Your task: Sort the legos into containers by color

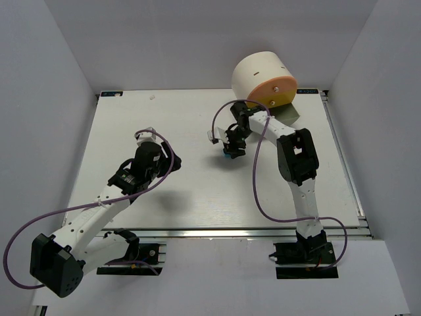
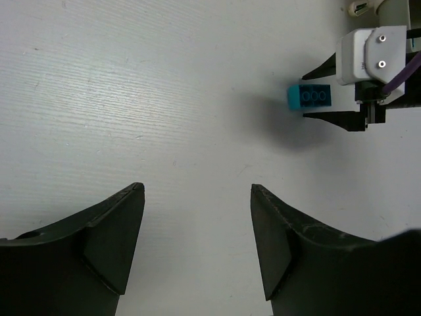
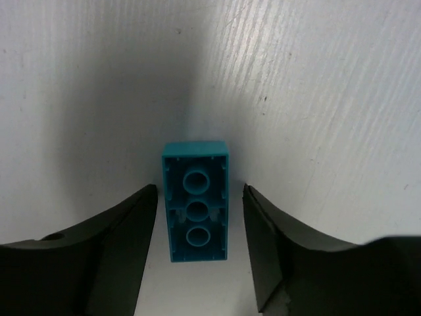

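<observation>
White table (image 1: 184, 197), cream cabinet (image 1: 258, 74) at far right, orange drawer (image 1: 277, 91) hiding its contents.
Right hand (image 1: 230, 151), spread, straddles the cyan lego (image 3: 195, 201) lying hollow-side up mid-table; left hand (image 2: 197, 189), spread, hovers high nearby.

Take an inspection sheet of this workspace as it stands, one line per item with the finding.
Surface: white table, finely ridged.
Job's things: one cyan brick lying underside up on the table; cream drawer unit with an orange drawer front at the far right; no other bricks seen.
Clutter: nothing seen.
Grippers: left gripper open, nothing between its fingers; right gripper open, straddling the brick with a narrow gap on each side.
Cables: purple cables loop along both arms, away from the brick.
Surroundings: plain white walls on three sides.
</observation>
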`<control>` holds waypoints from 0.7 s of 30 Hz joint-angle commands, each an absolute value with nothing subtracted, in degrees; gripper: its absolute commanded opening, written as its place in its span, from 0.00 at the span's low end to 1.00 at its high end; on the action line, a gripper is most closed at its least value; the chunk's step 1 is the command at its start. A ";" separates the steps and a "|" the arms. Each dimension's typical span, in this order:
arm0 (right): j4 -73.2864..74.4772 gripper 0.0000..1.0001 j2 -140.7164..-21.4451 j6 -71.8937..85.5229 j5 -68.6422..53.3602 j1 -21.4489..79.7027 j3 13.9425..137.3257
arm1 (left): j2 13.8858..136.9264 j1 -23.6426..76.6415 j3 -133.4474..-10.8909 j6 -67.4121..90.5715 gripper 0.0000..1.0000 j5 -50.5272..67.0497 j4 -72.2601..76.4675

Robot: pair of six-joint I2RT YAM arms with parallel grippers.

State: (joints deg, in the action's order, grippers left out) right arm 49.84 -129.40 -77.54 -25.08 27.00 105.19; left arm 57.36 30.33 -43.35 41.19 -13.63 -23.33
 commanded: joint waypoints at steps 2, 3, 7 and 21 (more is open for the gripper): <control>49.39 0.52 -129.90 -76.20 -23.73 27.25 105.29 | 56.69 30.32 -43.86 41.66 0.75 -12.92 -22.24; 50.00 0.39 -129.38 -76.72 -24.43 27.25 105.29 | 56.69 30.32 -43.68 41.75 0.75 -12.92 -22.24; 52.90 0.14 -126.04 -77.61 -28.73 26.98 105.03 | 56.51 30.32 -43.24 42.01 0.75 -12.83 -21.80; 40.61 0.00 -103.36 -66.44 -18.92 20.49 93.88 | 56.95 30.32 -41.48 42.63 0.75 -10.55 -18.46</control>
State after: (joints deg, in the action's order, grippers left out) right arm 43.81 -102.54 -66.76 -25.87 23.66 97.21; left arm 57.34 30.33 -42.06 42.11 -11.94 -20.43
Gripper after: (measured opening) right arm 0.429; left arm 0.753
